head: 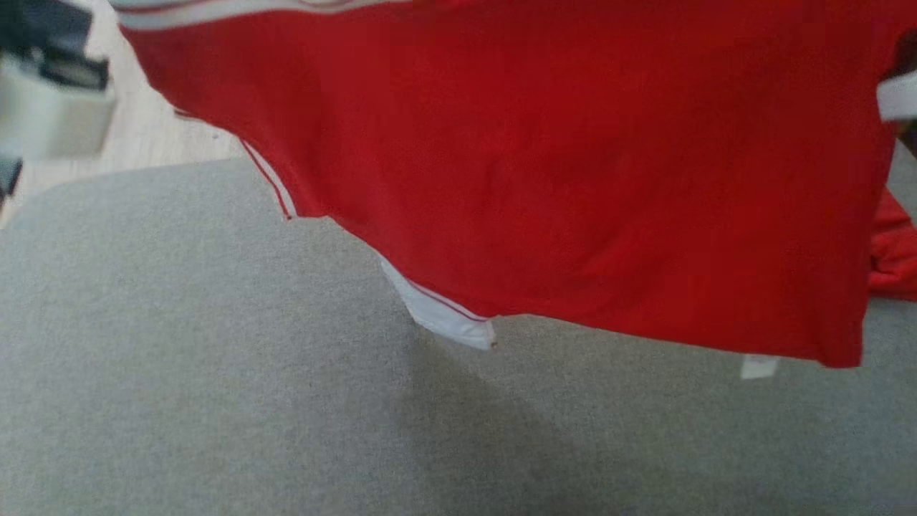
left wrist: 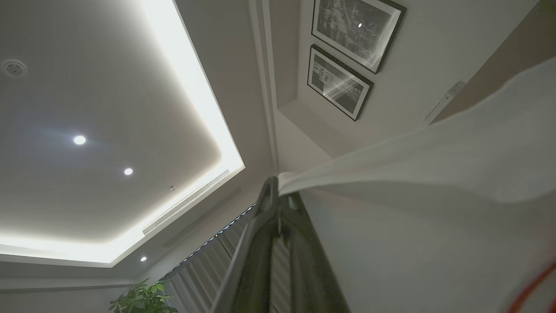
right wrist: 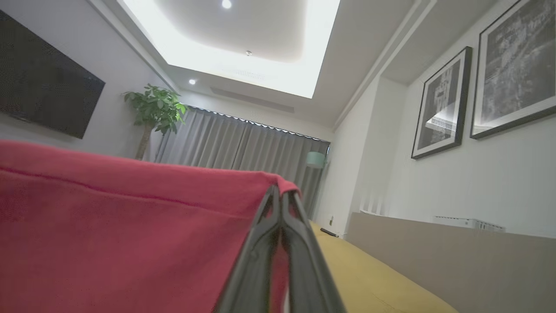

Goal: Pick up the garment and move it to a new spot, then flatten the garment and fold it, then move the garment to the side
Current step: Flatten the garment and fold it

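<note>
Hanging spread across the head view, the red garment [head: 544, 179] is lifted off the grey surface [head: 179, 358], with its lower hem and white trim dangling above it. In the left wrist view, the left tool [left wrist: 278, 191] is clamped together on a white edge of the cloth and points toward the ceiling. In the right wrist view, the right tool [right wrist: 281, 198] pinches a red corner. Doing the move well likely calls for level, taut grips and a hem-first lowering, so nothing bunches.
</note>
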Tool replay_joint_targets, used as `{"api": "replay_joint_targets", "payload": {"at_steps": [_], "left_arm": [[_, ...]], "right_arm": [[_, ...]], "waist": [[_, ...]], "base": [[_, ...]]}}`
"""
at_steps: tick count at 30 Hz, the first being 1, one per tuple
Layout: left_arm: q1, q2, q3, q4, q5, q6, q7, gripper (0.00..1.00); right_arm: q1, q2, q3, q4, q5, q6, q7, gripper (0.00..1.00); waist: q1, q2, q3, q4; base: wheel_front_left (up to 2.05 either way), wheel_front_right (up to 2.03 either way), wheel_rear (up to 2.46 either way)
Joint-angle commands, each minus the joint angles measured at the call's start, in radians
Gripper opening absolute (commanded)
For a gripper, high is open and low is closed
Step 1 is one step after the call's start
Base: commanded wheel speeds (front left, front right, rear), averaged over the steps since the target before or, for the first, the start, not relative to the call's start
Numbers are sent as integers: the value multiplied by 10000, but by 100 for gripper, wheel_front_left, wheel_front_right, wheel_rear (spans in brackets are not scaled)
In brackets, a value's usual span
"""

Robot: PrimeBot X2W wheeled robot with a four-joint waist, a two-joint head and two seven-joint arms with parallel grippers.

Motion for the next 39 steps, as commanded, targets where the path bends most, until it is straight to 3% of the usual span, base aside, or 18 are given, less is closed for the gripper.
{"api": "replay_joint_targets", "payload": {"at_steps": [1,6,12,18,21,24,26,30,39], "left_arm": [[-739,241,568,56,-61,-101,178,0],[-1815,-438,263,1455,-314,-747,582,0],[-3579,-1243,-301,4019,103,-1561,474,0],[-5861,-2188,-403,6259,765,-1452,-559,0],[-6856,-2587,-415,6959,1020,-1326,-1071,0],[-7143,-2854,-531,7309,1070,-1490,-1334,0],[-6740,-2877,-650,7345,955,-1797,-1430,0],[-5482,-2631,-635,6700,751,-1847,-1454,0],[-706,-1546,-425,4167,209,-1263,-1459,0]], "right_arm": [[-629,-133,247,-151,135,-7,151,0],[-1646,-82,975,1191,400,-7,396,0],[-3177,231,1712,3263,693,-7,217,0],[-5215,359,1846,4986,442,-7,-806,0],[-6114,255,1535,5463,-65,-7,-1246,0],[-6385,206,1304,5711,-492,-7,-1387,0],[-6152,177,1318,5907,-659,-7,-1416,0],[-5386,152,1491,6075,-606,-7,-1422,0],[-2556,18,1778,5857,198,-7,-1424,0]], "waist": [[0,-1,88,-55],[0,-1,448,-13],[0,-1,1647,300],[0,-1,2746,615],[0,-1,3088,776],[0,-1,3260,941],[0,-1,3459,1053],[0,-1,3709,1140],[0,-1,3189,1153]], "base": [[0,0,0],[0,0,0],[0,0,0],[0,0,0],[0,0,0],[0,0,0],[0,0,0],[0,0,0],[0,0,0]]}}
